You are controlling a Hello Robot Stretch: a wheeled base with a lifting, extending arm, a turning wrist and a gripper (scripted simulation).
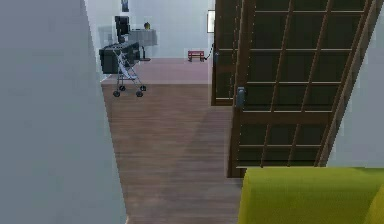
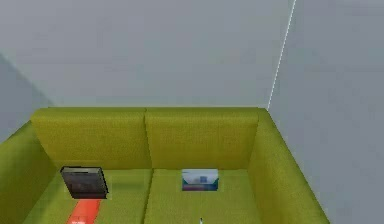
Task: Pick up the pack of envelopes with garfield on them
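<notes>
— Sofa (image 2: pixel 150 135), yellow-green, backed against a grey wall (image 2: pixel 150 50). What lies on the right cushion?
— A small flat blue-and-white pack (image 2: pixel 201 180). It lies far in, just before the backrest and about midway between the seam and the right armrest. It is probably the envelopes, though the print on it is too small to make out.
— What else lies on the seat?
— A dark square thing (image 2: pixel 84 182) on the left cushion, with a flat orange-red thing (image 2: pixel 84 213) just on its near side.
— And the gripper's fingers?
— I cannot tell their state.
— And looking ahead?
— Wooden floor (image 1: pixel 170 140), with a dark latticed door (image 1: pixel 300 80) on the right. Far off there is a desk (image 1: pixel 125 45) with a wheeled cart (image 1: pixel 128 78) before it.
</notes>
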